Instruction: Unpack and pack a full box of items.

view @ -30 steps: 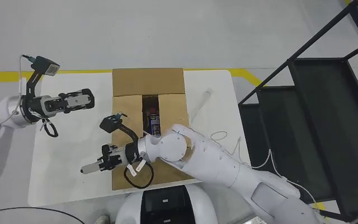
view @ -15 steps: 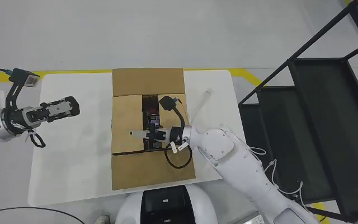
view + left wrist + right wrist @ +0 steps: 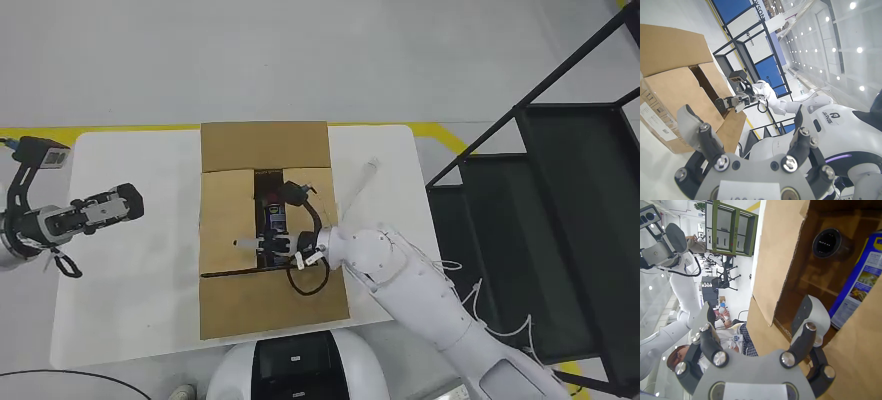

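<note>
Cardboard box (image 3: pixel 228 220) mid-way along the tabletop (image 3: pixel 130 290); right tool (image 3: pixel 759 308), open and empty, sits at the edge of a flap (image 3: pixel 772 256) above a blue can (image 3: pixel 863 275), where pushing in could crumple it; left tool (image 3: pixel 128 200) open near the left edge.

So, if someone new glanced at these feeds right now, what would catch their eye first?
The brown cardboard box mid-table, its flaps parted to a narrow gap. The right pincer sits open at that gap, straddling a flap edge, with a blue printed can and a black tube inside. The left pincer hangs open off to one side, apart from the box.
</note>
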Tool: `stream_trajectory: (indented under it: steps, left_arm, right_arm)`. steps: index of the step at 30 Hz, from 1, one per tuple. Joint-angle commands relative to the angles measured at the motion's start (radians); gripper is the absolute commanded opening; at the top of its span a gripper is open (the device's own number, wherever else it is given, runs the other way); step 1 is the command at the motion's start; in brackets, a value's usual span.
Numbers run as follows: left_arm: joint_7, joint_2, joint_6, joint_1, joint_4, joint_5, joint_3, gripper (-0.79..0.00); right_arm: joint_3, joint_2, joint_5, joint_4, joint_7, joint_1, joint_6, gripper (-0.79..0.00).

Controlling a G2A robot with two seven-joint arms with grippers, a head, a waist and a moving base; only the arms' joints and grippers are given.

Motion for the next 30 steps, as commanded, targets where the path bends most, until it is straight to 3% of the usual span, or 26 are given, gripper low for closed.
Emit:
stream_trajectory:
  steps: [1,18,30]
  left_arm:
    - [0.006,-0.001,0.002,0.007,-0.007,0.005,0.000,0.000]
    - [0.004,-0.012,0.019,-0.018,0.005,-0.016,-0.009,0.000]
    - [0.010,-0.020,0.060,-0.105,-0.014,-0.002,0.033,0.000]
  right_arm:
    - [-0.016,-0.005,0.016,0.012,0.006,0.012,-0.012,0.000]
    - [-0.110,-0.044,0.109,-0.018,0.003,0.099,-0.153,0.000]
    - [-0.286,-0.132,0.167,0.133,-0.070,0.251,-0.254,0.000]
